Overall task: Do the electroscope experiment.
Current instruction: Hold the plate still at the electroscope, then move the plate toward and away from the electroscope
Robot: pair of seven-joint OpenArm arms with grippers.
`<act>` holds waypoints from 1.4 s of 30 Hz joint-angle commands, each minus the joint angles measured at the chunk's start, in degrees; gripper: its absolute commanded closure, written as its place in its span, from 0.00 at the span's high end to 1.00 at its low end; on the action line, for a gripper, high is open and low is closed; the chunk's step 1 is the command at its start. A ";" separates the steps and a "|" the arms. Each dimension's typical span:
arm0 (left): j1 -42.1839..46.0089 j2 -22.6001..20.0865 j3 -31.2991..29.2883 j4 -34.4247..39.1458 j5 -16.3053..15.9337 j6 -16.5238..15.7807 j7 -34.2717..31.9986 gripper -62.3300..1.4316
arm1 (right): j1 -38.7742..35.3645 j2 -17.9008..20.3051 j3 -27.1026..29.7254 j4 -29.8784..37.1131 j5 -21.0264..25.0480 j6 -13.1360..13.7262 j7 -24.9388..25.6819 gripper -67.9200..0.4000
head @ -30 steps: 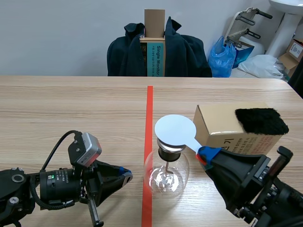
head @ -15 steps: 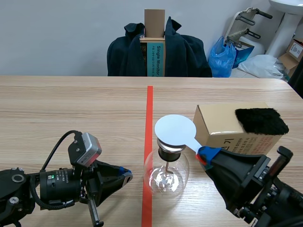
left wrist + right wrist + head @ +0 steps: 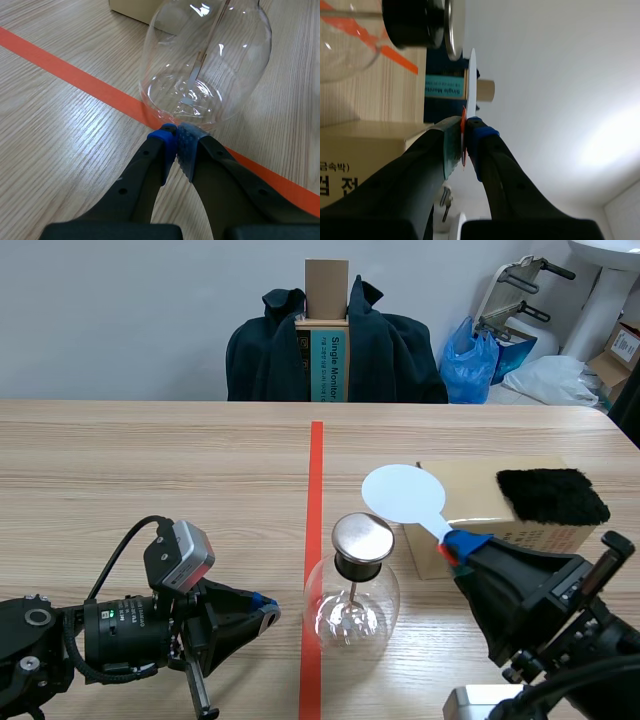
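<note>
Electroscope (image 3: pixel 351 590) sits on the counter (image 3: pixel 150 470) right ahead of the left claw (image 3: pixel 268 612), which is pinched closed on nothing, while the right claw (image 3: pixel 455 545), clamped on the white disc (image 3: pixel 402 493), has just pulled it off the metal cap (image 3: pixel 362 536), so the charging pass looks done.

Count: 1 glass electroscope flask (image 3: pixel 351 612), with 1 metal cap plate (image 3: pixel 362 536) on top and 1 rod (image 3: pixel 352 592) inside. 1 white disc paddle (image 3: pixel 403 494). 1 cardboard box (image 3: pixel 480 490), 1 black fuzzy pad (image 3: pixel 552 496) on top of it. 2 robot grippers: left gripper (image 3: pixel 268 612), right gripper (image 3: pixel 455 545). 1 orange-red tape line (image 3: pixel 315 500) on 1 wooden surface (image 3: pixel 150 470). Behind the surface: 1 dark jacket (image 3: pixel 270 360), 1 upright carton (image 3: pixel 327 335), 1 blue plastic bag (image 3: pixel 470 360), 1 white bag (image 3: pixel 555 378).
</note>
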 commanded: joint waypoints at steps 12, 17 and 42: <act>-0.17 0.31 -0.44 1.31 -0.74 -0.22 -2.27 0.06 | 0.07 0.44 0.74 0.85 0.63 -0.46 -10.95 0.02; -0.17 0.31 -0.44 1.31 -0.74 -0.22 -2.45 0.06 | 0.07 0.44 0.74 0.85 0.63 -0.46 -10.01 0.02; -0.17 0.31 -0.44 1.31 -0.74 -0.22 -2.45 0.06 | 0.09 0.44 0.74 0.85 0.63 -0.50 15.56 0.02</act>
